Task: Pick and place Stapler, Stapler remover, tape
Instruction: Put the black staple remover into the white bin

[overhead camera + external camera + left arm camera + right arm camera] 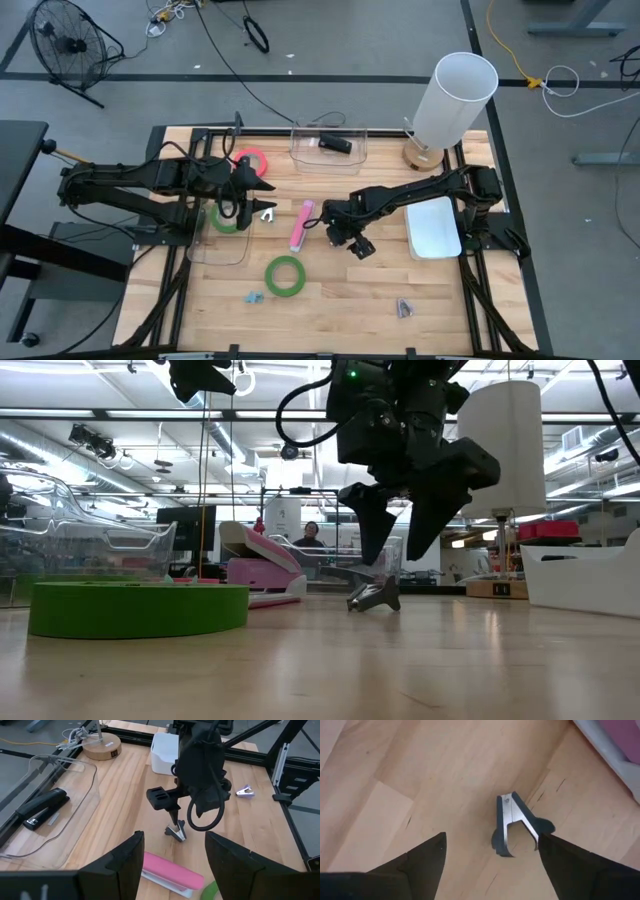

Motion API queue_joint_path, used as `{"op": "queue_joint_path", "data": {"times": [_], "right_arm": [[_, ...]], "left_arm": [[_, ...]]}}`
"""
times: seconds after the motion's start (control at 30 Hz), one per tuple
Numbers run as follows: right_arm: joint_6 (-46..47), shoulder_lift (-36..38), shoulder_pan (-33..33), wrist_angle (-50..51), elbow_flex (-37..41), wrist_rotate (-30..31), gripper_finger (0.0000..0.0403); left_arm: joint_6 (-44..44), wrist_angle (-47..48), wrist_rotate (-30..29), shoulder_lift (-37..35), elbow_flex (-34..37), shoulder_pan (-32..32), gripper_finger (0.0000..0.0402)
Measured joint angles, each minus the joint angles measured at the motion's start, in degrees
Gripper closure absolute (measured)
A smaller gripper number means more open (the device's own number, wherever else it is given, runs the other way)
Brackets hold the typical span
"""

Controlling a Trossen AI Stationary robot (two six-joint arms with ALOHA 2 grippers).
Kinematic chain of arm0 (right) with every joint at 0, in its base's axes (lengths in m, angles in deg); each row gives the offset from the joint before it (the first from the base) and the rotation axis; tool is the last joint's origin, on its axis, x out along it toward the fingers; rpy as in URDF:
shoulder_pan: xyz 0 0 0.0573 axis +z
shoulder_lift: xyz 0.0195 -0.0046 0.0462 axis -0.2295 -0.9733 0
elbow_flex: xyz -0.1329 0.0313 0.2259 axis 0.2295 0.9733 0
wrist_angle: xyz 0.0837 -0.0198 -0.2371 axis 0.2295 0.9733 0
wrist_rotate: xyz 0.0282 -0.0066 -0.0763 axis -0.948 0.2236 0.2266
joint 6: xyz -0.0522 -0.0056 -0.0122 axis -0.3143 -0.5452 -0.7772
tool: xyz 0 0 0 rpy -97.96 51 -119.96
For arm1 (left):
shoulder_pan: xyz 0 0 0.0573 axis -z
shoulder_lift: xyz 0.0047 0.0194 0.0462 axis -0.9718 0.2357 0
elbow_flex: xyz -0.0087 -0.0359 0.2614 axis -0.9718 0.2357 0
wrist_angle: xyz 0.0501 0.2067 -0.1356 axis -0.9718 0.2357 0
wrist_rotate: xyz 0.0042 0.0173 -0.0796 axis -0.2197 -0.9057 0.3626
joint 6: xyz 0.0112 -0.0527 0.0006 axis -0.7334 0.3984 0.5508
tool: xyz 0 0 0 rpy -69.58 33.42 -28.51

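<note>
A grey-blue staple remover [512, 822] lies on the bare wood, just to the right of the pink stapler [301, 224]. My right gripper [491, 839] hangs open just above it, fingers pointing down, one on either side, touching nothing; the low view [395, 550] shows the gap above the remover [375, 596]. My left gripper [174, 840] is open and empty, raised over the table's left part [248, 190]. One green tape roll [285, 275] lies flat near the front, another [225, 220] in a clear tray, and the pink-red roll [252, 160] beyond it.
A clear bin [330, 150] at the far edge holds a black stapler [42, 807]. A white bin [433, 228] and a white lamp [455, 95] stand at the right. Two more removers [253, 296] [404, 308] lie near the front edge.
</note>
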Motion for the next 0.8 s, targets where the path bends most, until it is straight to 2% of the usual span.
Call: {"op": "queue_joint_path", "data": {"times": [0.13, 0.33, 0.63, 0.8], "right_arm": [[0.0, 0.0, 0.0, -1.4, 1.7, -0.8, 0.0115], [1.0, 0.0, 0.1, -4.0, 2.7, 3.3, 0.0142], [-0.3, 0.0, 0.1, -4.7, 2.7, 3.3, 0.02], [-1.5, 0.0, 0.1, -4.7, 2.7, 1.1, 0.0237]], "left_arm": [[0.0, 0.0, 0.0, 0.0, 0.0, 0.0, 0.0189], [0.0, 0.0, 0.0, 0.0, 0.0, 0.0, 0.0189], [0.0, 0.0, -1.3, 0.0, 0.0, 0.0, 0.0189], [0.0, 0.0, -1.3, 0.0, 0.0, 0.0, 0.0189]]}}
